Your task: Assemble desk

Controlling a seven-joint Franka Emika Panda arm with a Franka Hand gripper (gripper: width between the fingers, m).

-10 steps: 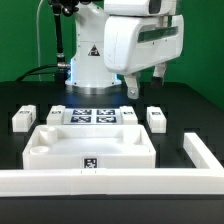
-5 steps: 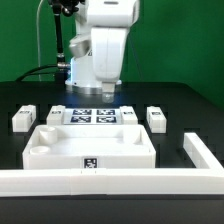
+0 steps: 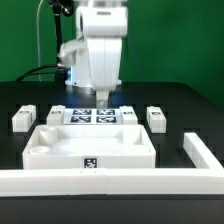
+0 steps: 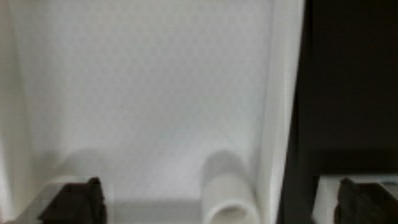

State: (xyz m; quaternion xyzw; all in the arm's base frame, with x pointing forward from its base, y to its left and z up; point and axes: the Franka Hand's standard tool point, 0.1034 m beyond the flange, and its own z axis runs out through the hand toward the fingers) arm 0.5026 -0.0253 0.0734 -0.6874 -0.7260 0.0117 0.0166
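Desk top [image 3: 90,143] lies rim-up near the hovering gripper [image 3: 103,99], jaws spread and empty; lowering straight, 1 finger each side of the nearest rim wall, should give a square grip.

Arm [image 3: 100,40] runs off the top of the exterior view, so its upper part is gone. The marker board [image 3: 82,116] has its near edge tucked behind the top's [image 3: 88,145] back rim. The rail [image 3: 110,181] gets chopped at that view's left and right edges. Tags on the legs [image 3: 22,118] are way too small to read.

Wrist view is soft all over. The gripper [image 4: 217,200] shows only as two dark fingertips [image 4: 71,200] clipped by the frame. There's a rounded white thing [image 4: 228,198] between them, also clipped, and I honestly can't tell what it is.
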